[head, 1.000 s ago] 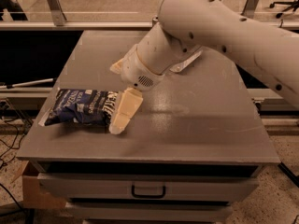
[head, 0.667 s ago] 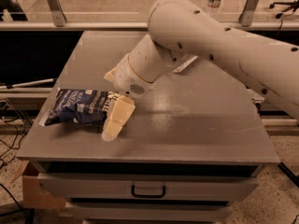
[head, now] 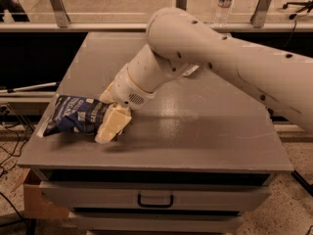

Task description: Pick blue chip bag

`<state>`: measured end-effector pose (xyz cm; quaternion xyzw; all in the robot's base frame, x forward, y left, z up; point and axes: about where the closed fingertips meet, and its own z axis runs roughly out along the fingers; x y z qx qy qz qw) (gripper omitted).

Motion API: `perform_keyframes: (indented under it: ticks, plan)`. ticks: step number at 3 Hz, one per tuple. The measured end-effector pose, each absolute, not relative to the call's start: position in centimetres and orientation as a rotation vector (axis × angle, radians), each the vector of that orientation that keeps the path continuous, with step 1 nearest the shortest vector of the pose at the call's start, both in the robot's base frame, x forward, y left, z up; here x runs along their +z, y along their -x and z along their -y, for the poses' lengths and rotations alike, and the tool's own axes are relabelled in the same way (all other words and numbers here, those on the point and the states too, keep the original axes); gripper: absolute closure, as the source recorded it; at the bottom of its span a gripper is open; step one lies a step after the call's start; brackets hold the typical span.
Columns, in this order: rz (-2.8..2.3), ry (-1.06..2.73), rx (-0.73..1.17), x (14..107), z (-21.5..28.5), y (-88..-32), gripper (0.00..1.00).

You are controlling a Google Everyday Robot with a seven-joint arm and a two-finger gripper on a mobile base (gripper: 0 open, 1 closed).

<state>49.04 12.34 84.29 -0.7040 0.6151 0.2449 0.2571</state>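
The blue chip bag [head: 73,115], dark navy with white lettering, lies flat near the left front edge of the grey table [head: 205,136]. My gripper [head: 108,110] has come down at the bag's right end. One cream finger [head: 113,125] rests on the table on the near side of that end, and the other shows just behind it. The jaws stand open around the bag's end. The bag still lies on the table. My big white arm reaches in from the upper right and hides the table's middle.
A clear water bottle [head: 225,3] stands on the ledge behind the table. The table has a drawer with a handle [head: 155,199] below its front edge. A cardboard box [head: 36,204] sits on the floor at the lower left.
My gripper has moved left and down towards the bag, and now straddles its right end. The bag has moved slightly to the left.
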Motion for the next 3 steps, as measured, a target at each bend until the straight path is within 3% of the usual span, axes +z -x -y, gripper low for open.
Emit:
perform_keyframes:
  ticks: [2,3]
  plan:
    - [-1.672,1.867,0.619,85.1,-11.7,-50.2,0.82]
    - [-1.668,1.819,0.541,86.8,-10.4,-51.4,1.00]
